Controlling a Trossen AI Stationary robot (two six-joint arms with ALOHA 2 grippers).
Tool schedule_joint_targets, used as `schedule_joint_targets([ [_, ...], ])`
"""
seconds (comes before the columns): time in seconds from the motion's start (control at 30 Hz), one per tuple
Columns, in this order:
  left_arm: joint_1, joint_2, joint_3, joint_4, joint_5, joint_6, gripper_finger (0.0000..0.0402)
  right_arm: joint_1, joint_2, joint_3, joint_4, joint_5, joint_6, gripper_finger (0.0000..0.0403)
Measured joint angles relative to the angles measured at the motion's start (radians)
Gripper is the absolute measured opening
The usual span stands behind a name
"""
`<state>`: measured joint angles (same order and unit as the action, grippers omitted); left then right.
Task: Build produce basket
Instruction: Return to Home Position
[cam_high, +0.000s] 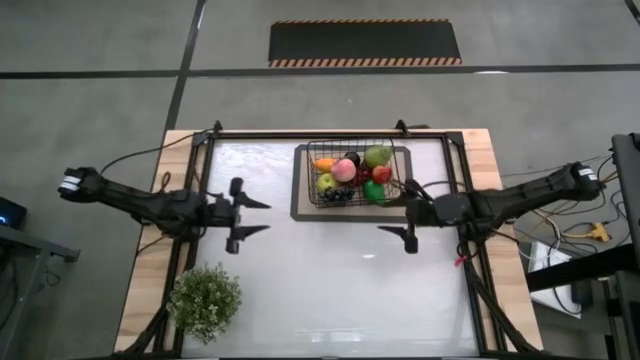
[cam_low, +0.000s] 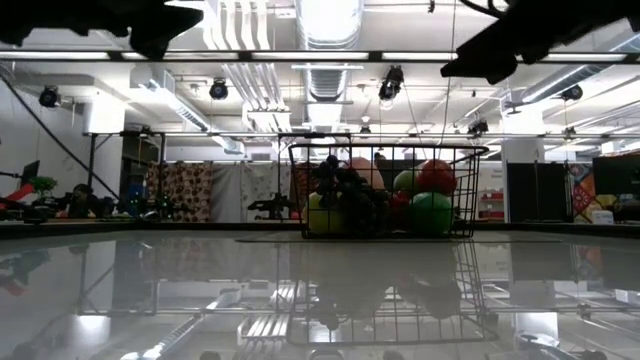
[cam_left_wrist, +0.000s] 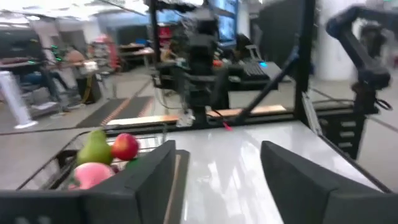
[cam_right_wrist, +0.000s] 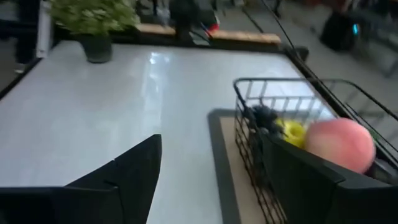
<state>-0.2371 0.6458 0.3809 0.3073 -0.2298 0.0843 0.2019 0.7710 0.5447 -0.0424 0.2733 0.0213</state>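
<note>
The black wire basket (cam_high: 350, 172) stands by its bottom on a flat dark mat (cam_high: 299, 196) at the far middle of the white table. Produce fills it: a pink peach (cam_high: 344, 170), a green fruit (cam_high: 377, 155), a red apple (cam_high: 381, 173), an orange mango (cam_high: 325, 163) and dark grapes (cam_high: 338, 195). My left gripper (cam_high: 257, 218) hovers left of the basket, open, nothing between its fingers (cam_left_wrist: 217, 155). My right gripper (cam_high: 393, 215) hovers just near of the basket's right end, open and empty (cam_right_wrist: 211, 149). Both hang above the table in the low view.
A bushy potted plant (cam_high: 205, 300) stands at the near left corner. Black frame rails (cam_high: 205, 170) run along the table's left, far and right sides. The bare white tabletop (cam_high: 330, 280) lies between and near of the grippers. A striped floor mat (cam_high: 365, 43) lies beyond the table.
</note>
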Motion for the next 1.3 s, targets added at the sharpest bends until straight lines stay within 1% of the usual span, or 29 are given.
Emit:
schedule_joint_targets([
  [0.17,0.000,-0.174,-0.101,0.007,-0.015,-0.003,0.0166,0.039,-0.051,-0.144,0.213,-0.012,-0.130,0.0258],
  [0.33,0.000,-0.316,-0.196,0.014,-0.019,0.000,0.0115,0.035,-0.108,-0.247,0.381,-0.013,-0.271,0.0258],
  [0.43,0.001,-0.411,-0.251,0.019,-0.048,0.008,0.0093,0.020,-0.145,-0.297,0.503,-0.019,-0.353,0.0257],
  [0.57,0.002,-0.525,-0.314,0.028,-0.085,0.009,0.0073,-0.030,-0.203,-0.323,0.521,-0.024,-0.416,0.0257],
  [0.63,0.002,-0.572,-0.344,0.025,-0.085,0.019,0.0067,-0.065,-0.235,-0.337,0.519,-0.058,-0.436,0.0257],
  [0.73,0.001,-0.630,-0.372,0.017,-0.085,0.034,0.0060,-0.125,-0.281,-0.358,0.519,-0.136,-0.448,0.0257],
  [0.9,0.001,-0.596,-0.372,0.009,-0.092,0.069,0.0056,-0.239,-0.349,-0.393,0.536,-0.281,-0.443,0.0256],
  [1.0,0.001,-0.576,-0.372,0.002,-0.094,0.107,0.0056,-0.293,-0.379,-0.418,0.557,-0.329,-0.441,0.0250],
  [1.17,0.002,-0.560,-0.373,0.005,-0.098,0.110,0.0056,-0.310,-0.443,-0.454,0.610,-0.336,-0.438,0.0238],
  [1.3,0.002,-0.548,-0.373,0.005,-0.099,0.110,0.0056,-0.309,-0.522,-0.493,0.642,-0.337,-0.415,0.0232],
])
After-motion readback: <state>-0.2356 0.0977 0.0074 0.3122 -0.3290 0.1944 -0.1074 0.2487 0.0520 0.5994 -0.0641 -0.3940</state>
